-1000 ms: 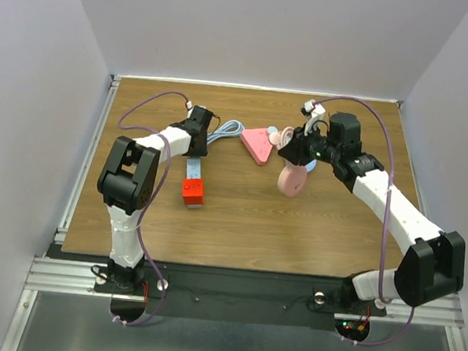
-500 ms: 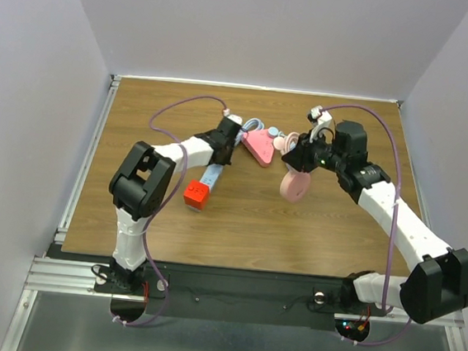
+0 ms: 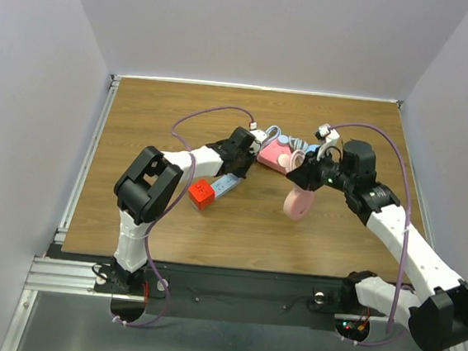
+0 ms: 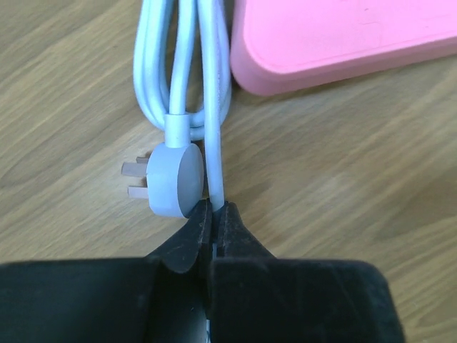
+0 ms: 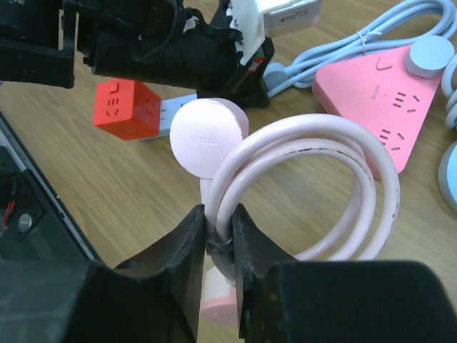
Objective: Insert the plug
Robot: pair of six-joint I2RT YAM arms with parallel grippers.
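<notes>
While the blue plug (image 4: 175,179) lay flat on the table (image 4: 71,78), prongs bare, the left gripper (image 4: 214,213) was clamped on its pale cord (image 4: 214,107) just beside the pink power strip (image 4: 335,36). The right gripper (image 5: 218,221) pinched a coiled pink cord (image 5: 314,128). The plug on the table wasn't plugged in yet, so by my reckoning the whole insertion was left to do.

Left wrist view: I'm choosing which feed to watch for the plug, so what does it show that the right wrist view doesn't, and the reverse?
Only the left wrist view: the two prongs of the grey plug, and the left gripper shut on the pale blue cable right beside it. Only the right wrist view: the right gripper shut on a coiled pink cable, the round pink plug, the red cube socket, and the socket holes on the pink power strip. Both: that power strip, the grey plug, the blue cable, the wooden table.
</notes>
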